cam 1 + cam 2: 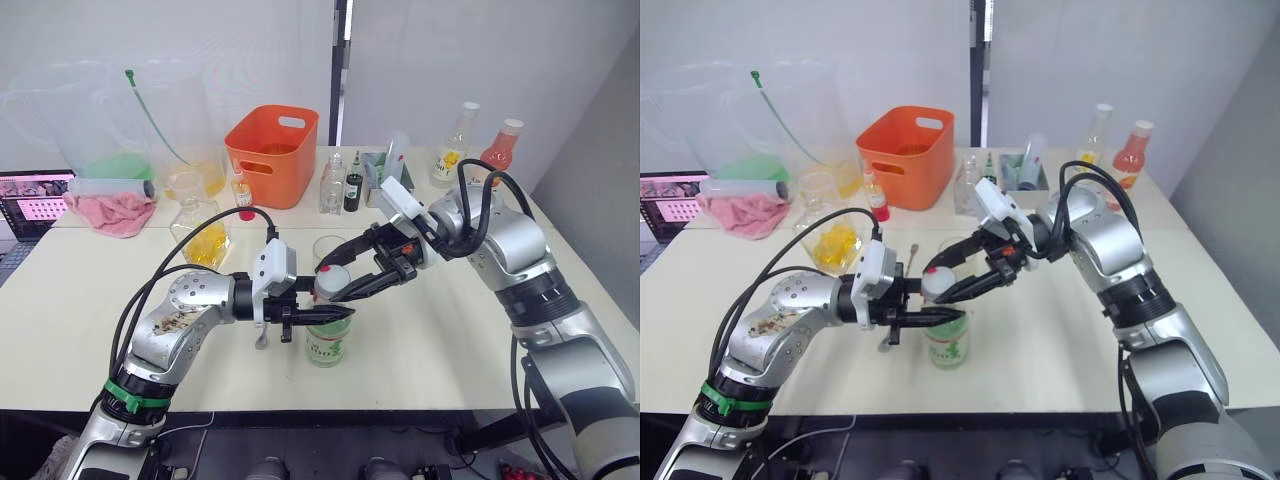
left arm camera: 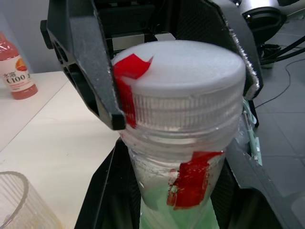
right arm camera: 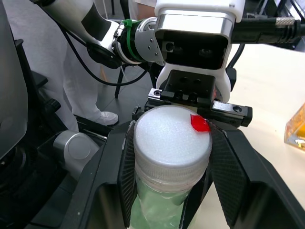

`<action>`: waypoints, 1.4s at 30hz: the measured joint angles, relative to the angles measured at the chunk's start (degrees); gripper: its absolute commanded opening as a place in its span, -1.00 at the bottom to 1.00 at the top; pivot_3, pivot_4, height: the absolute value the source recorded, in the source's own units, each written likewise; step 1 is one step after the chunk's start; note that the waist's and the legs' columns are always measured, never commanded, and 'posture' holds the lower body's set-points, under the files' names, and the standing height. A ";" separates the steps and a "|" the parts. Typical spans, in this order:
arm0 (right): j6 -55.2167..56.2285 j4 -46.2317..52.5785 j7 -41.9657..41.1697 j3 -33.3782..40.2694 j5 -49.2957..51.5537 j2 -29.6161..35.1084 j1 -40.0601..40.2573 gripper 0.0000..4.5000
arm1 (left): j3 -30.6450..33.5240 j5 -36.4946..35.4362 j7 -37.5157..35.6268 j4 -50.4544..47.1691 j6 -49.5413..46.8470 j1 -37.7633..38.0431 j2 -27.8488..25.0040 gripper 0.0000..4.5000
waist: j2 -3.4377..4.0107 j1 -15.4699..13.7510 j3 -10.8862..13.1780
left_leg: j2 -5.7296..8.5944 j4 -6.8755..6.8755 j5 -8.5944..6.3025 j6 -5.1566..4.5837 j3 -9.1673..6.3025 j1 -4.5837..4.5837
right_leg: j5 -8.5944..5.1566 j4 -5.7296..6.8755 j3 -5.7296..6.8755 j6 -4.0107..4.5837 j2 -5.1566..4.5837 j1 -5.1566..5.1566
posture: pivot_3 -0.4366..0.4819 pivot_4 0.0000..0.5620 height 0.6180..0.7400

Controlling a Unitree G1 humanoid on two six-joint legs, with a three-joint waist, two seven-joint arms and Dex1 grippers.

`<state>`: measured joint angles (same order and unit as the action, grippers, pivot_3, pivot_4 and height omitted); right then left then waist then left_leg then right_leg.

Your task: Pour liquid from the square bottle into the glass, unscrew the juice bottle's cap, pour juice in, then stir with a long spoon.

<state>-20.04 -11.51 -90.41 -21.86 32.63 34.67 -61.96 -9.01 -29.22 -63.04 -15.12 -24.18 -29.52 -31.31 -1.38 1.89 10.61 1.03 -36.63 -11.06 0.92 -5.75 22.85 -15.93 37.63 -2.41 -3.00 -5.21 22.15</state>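
Near the middle of the frame, the juice bottle [image 1: 326, 340] is stood upright on the pale, matte table [image 1: 80, 320]. Its neck is clamped by the left gripper [image 1: 322, 315], whose black fingers are closed just below the cap [image 3: 172, 138]. The ribbed, round white cap, marked with red tape, is pinched on both sides by the textured pads of the right gripper [image 1: 345, 283]. Just behind, the clear cylindrical glass [image 1: 327, 248] is seen. Further left, the angular square bottle [image 1: 199, 236] holds golden liquid [image 1: 207, 245].
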 measured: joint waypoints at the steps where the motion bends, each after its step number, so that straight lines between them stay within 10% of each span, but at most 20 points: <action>1: 0.69 -0.50 -0.07 -0.62 0.26 0.35 -0.39 -0.24 | -0.01 0.00 0.16 -0.08 -0.06 0.00 -0.01 -0.37 | 0.00 0.10 0.00 | 0.00 0.00 0.00 0.00 -0.01 0.00 | 0.00 0.00 0.00 0.00 0.00 0.00 | -0.05 -0.47 1.00; 9: -3.14 0.12 0.60 1.24 0.18 4.93 0.79 0.99 | -0.46 -0.40 -0.55 -0.55 0.07 -0.21 0.00 -0.37 | 0.00 -0.18 0.00 | 0.03 0.00 -0.01 0.00 -0.01 0.16 | 0.00 -0.02 0.01 0.00 -0.04 0.11 | -0.05 -0.47 1.00; 24: -28.57 41.55 41.71 21.03 12.57 2.49 24.85 0.99 | -1.57 -0.35 -3.62 4.28 1.70 -2.87 2.18 -0.37 | 0.00 -1.29 0.00 | 0.09 0.00 -0.02 -0.01 -0.03 0.33 | -0.01 -0.12 0.02 -0.01 -0.07 0.15 | -0.05 -0.47 1.00; 36: -34.84 48.27 58.02 20.90 13.66 -0.64 25.69 0.99 | -2.64 0.62 -6.91 8.78 3.10 -6.14 3.96 -0.37 | 0.00 -1.42 0.00 | 0.12 -0.01 -0.01 -0.02 -0.05 0.35 | -0.01 -0.15 0.02 -0.03 -0.08 0.13 | -0.05 -0.47 1.00; 42: -35.61 49.74 57.80 20.26 14.70 1.18 27.19 0.04 | -2.82 0.88 -7.38 9.82 3.92 -6.56 4.54 -0.37 | 0.00 -1.44 0.00 | 0.12 -0.01 -0.01 -0.02 -0.05 0.34 | -0.01 -0.18 0.02 -0.03 -0.07 0.12 | -0.05 -0.47 1.00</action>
<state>-55.65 38.24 -32.61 -1.61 47.33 35.86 -34.76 -11.83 -28.34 -70.42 -5.30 -20.26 -36.08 -26.76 -1.39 0.46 10.61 1.16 -36.63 -11.07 0.90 -5.80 23.20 -15.94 37.46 -2.39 -3.03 -5.29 22.26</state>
